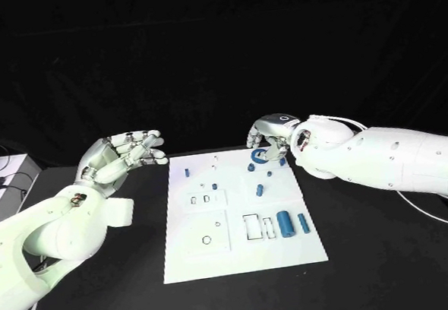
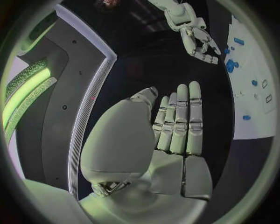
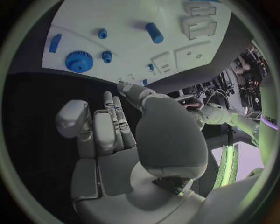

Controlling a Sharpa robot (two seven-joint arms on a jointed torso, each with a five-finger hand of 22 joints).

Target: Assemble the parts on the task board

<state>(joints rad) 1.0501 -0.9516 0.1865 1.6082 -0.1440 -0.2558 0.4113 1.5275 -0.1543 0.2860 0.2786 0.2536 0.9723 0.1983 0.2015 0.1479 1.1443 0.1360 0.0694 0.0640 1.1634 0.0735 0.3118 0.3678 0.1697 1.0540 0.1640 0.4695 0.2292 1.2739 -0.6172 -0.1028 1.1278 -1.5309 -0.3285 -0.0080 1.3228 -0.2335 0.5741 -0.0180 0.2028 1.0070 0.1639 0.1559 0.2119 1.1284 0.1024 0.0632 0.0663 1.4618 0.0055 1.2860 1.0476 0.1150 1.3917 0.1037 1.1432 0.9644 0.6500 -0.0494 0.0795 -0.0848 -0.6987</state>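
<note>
My left hand (image 1: 125, 156) hangs above the bench (image 1: 108, 292) just off the left side of the task board (image 1: 193, 262), near its far corner. It holds nothing; in the left wrist view its fingers (image 2: 185, 119) lie straight and side by side, with the thumb set apart from them.

My right hand (image 1: 272, 137) is over the far right corner of the task board. In the head view its fingers curl downward above the blue gear (image 1: 259, 155), which sits at that far edge of the board. In the right wrist view the gear (image 3: 79, 61) lies on the white plate clear of my fingers (image 3: 111, 123), two of which are bent and two extended, with nothing between them. I record this hand as empty and partly bent, not gripping.

Parts on the board, from the head view: a large blue cylinder (image 1: 285, 224) lies near the right edge on the near half, with a thinner blue pin (image 1: 303, 223) just beside it on the outer side. A short blue peg (image 1: 260, 190) lies toward the middle right. Small blue pieces sit further up: one near the left edge (image 1: 186, 172), one nearer the centre (image 1: 215, 186). Rectangular recesses (image 1: 253, 226) lie beside the large cylinder, and a raised white block (image 1: 206, 198) stands on the left half. None of these parts touches either hand.
</note>
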